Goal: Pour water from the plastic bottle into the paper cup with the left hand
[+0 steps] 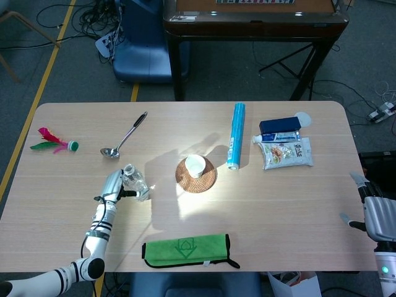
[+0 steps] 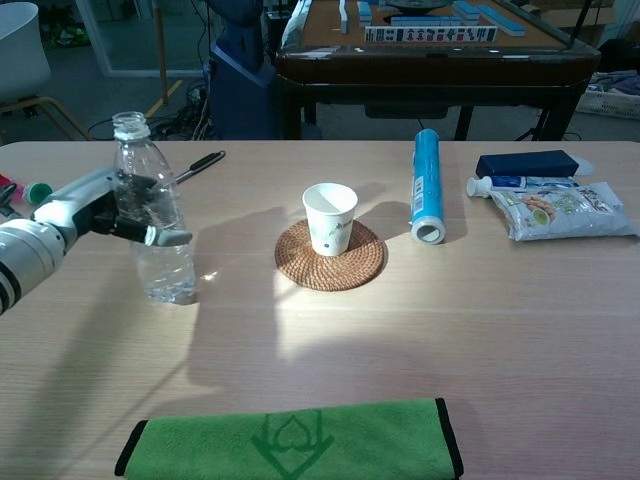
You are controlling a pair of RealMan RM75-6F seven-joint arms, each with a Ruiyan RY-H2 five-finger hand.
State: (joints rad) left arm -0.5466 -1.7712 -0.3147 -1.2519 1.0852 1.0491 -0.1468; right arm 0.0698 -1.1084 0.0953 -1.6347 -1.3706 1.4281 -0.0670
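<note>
No text or label is legible on anything here.

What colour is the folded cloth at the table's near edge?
Green folded cloth with black trim and a darker green emblem; chest view shows it best.
</note>
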